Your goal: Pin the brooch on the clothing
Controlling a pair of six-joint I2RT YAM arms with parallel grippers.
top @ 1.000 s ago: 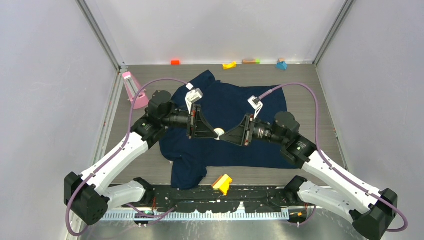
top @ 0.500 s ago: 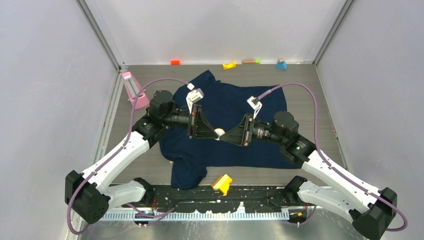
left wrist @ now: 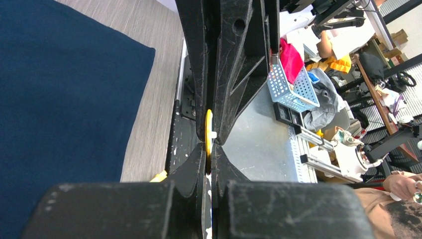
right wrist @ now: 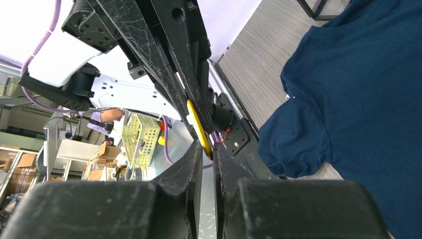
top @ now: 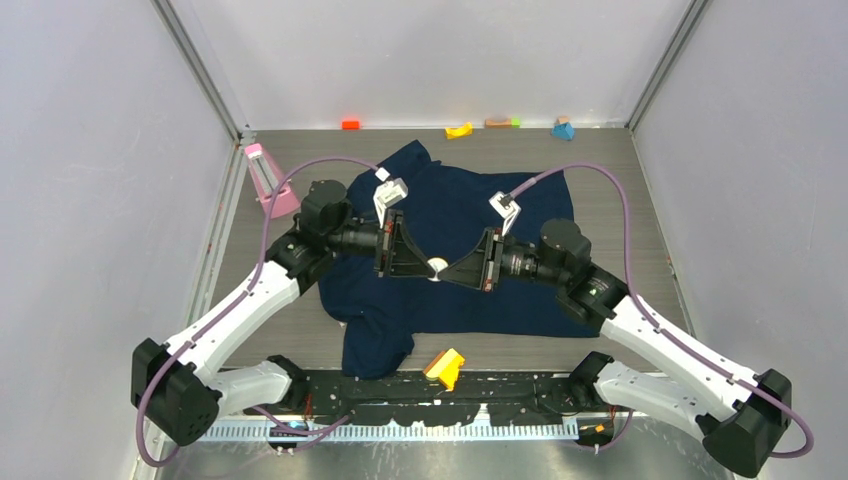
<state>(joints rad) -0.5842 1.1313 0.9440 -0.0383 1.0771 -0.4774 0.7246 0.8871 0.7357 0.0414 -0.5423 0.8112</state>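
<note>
The brooch [top: 437, 266] hangs above the middle of the clothing [top: 455, 205], a dark navy T-shirt spread flat on the table. My left gripper [top: 431, 267] comes in from the left and is shut on it. In the left wrist view the brooch [left wrist: 208, 130] shows edge-on as a thin yellow disc with a white stub, pinched at the left gripper [left wrist: 209, 148]. My right gripper [top: 444, 270] meets it from the right. In the right wrist view the right gripper [right wrist: 208, 149] is drawn in narrowly on the lower edge of the brooch [right wrist: 198, 127].
A yellow wedge block [top: 444, 367] lies near the front edge by the shirt's hem. A pink stand [top: 268, 180] is at the left. Along the back wall sit an orange block [top: 350, 124], a yellow piece [top: 459, 130] and a blue piece [top: 563, 129].
The right gripper's jaws have drawn together round the brooch, and the right arm has shifted slightly left. The left gripper has stayed shut on the brooch.
</note>
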